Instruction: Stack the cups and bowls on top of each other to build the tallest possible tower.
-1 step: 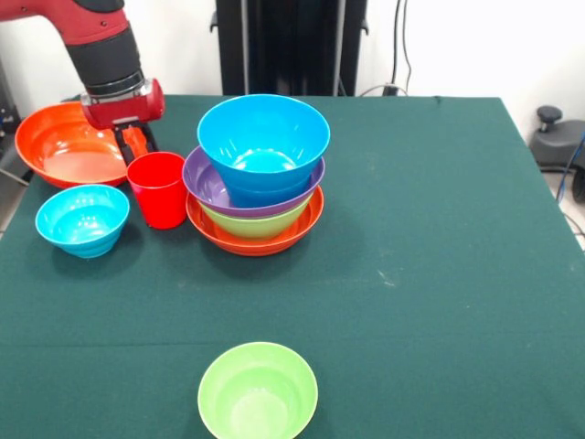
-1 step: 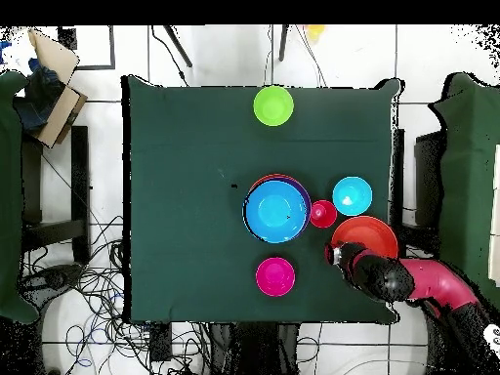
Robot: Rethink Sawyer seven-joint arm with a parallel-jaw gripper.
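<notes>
The tower [image 1: 259,174] stands mid-table: a wide orange bowl at the base, then green, purple and a blue bowl on top [image 2: 276,211]. The red cup [image 1: 158,188] [image 2: 322,214] stands upright just left of it in the front view. My gripper [image 1: 134,143] [image 2: 338,257] hangs behind the cup, over the rim of a loose orange bowl [image 1: 64,146] [image 2: 371,234]. It is open, with the bowl's rim between its fingers. A loose blue bowl [image 1: 82,219] [image 2: 352,195], a green bowl [image 1: 258,391] [image 2: 273,104] and a magenta bowl [image 2: 275,276] sit apart.
The green tablecloth [image 1: 439,274] covers the table. The magenta bowl is hidden in the front view. Cables and a cardboard box [image 2: 49,73] lie on the floor beside the table.
</notes>
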